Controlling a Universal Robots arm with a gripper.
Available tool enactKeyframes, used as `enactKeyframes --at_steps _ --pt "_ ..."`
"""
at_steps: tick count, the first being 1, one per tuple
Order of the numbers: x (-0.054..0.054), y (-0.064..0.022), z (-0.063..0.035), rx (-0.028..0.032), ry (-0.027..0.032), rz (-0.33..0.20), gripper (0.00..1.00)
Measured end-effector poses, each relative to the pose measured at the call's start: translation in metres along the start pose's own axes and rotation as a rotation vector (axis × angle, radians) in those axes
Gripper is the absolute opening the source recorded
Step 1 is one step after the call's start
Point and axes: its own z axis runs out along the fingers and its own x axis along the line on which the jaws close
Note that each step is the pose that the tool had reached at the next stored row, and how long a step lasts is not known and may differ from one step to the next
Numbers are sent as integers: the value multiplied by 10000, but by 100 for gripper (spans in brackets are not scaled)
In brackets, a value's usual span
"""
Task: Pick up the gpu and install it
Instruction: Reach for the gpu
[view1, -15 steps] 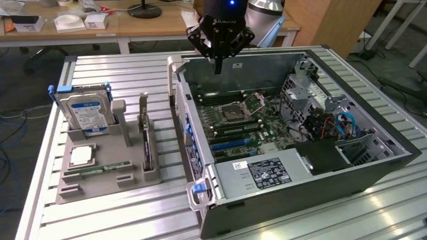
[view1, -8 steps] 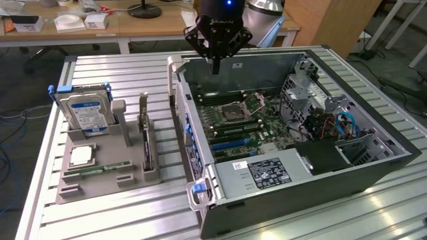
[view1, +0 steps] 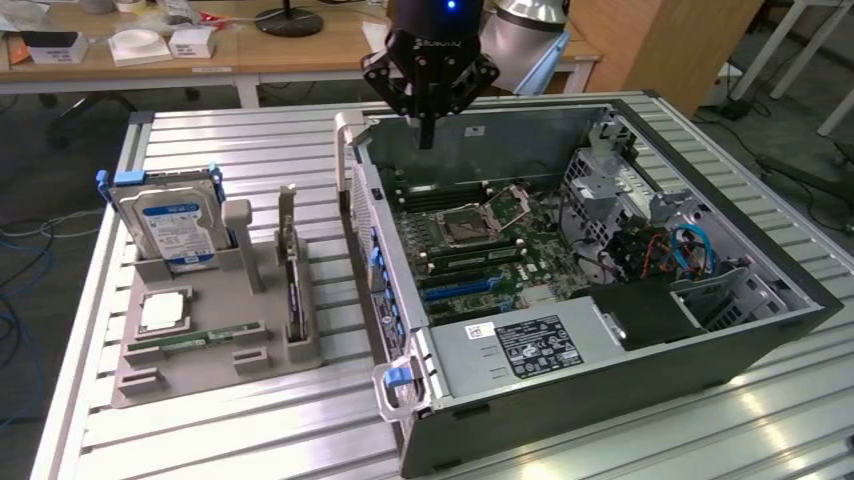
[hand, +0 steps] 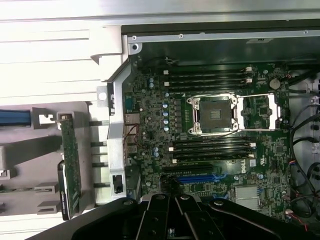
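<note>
while closed, fingers (view1: 426, 135) over open case (view1: 534, 140)

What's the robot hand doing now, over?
Gripper shut, empty, above open computer case. Gpu upright in grey holder, untouched. Case wall between them.

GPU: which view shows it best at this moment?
The exterior view: the GPU shows whole, standing on edge in the gray holder beside the open computer case. The wrist view sees it from above as a narrow green board, close to edge-on.
</note>
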Motion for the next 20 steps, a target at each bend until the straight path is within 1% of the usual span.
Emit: enactKeyframes --at_steps 5,20 --pt "38 -3 -1 0 0 0 10" --pt "102 -8 -2 0 0 0 10"
